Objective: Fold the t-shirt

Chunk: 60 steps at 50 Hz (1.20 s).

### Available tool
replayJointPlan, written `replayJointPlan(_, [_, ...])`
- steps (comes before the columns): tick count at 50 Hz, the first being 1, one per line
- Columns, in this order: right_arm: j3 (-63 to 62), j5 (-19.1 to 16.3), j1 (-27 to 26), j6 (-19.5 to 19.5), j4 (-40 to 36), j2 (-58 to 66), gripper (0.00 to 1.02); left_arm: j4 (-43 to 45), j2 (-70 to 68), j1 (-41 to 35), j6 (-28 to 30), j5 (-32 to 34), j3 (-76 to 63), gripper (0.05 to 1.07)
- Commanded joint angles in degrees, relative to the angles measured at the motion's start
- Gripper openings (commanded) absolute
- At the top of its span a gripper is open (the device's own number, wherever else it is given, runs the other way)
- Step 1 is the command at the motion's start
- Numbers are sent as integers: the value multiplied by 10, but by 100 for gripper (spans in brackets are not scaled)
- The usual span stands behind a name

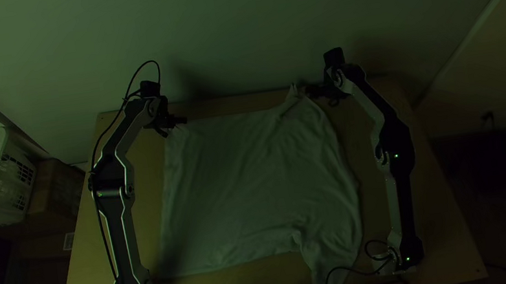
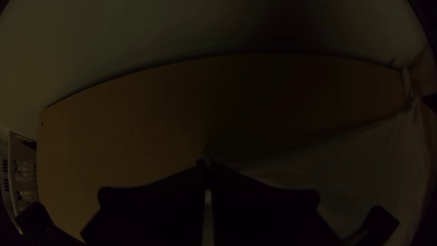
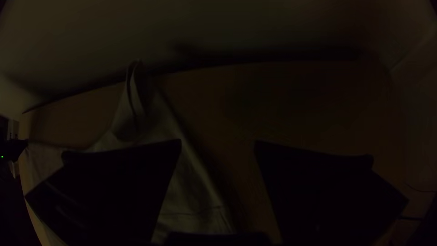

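Sleeve [image 1: 332,257] looks rumpled, lower right of the top view; t-shirt [image 1: 245,182] lies spread mid-frame on the worktop [image 1: 438,235]. Farther up, my left pincer [image 2: 207,165] is pinched on its upper-left corner, while my right pincer [image 3: 218,141] gapes empty at upper right. I'd grab low there, then tension both sides evenly before folding.

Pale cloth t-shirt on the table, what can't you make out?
Gripped corner of the t-shirt, left wrist view: covered by the black-fingered left pincer.
Part of its body, right wrist view: behind the black-fingered right pincer.
Neckline, top view: too dim to tell.
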Motion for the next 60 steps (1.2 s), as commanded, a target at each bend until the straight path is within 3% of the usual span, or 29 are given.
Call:
replayJointPlan(1, [16, 4, 8, 9, -7, 17, 69, 0, 0, 6, 7, 3, -17, 8])
replayJointPlan(21, [20, 7, 26, 2, -12, 49, 67, 10, -11, 8, 9, 5, -17, 8])
replayJointPlan(26, [28, 7, 27, 1, -12, 61, 49, 9, -14, 10, 9, 6, -19, 8])
replayJointPlan(32, [29, 8, 29, -2, -13, 68, 45, 9, -15, 11, 9, 8, -24, 8])
replayJointPlan(34, [29, 8, 31, -6, -13, 69, 32, 9, -16, 12, 9, 9, -26, 8])
replayJointPlan(37, [30, 8, 32, -20, -13, 70, 4, 10, -17, 14, 9, 9, -26, 8])
replayJointPlan(38, [29, 7, 32, -23, -13, 70, 2, 9, -17, 15, 9, 9, -26, 8])
replayJointPlan(60, [64, 21, 11, -24, 17, 59, 2, 34, -10, 34, -11, 12, 1, 8])
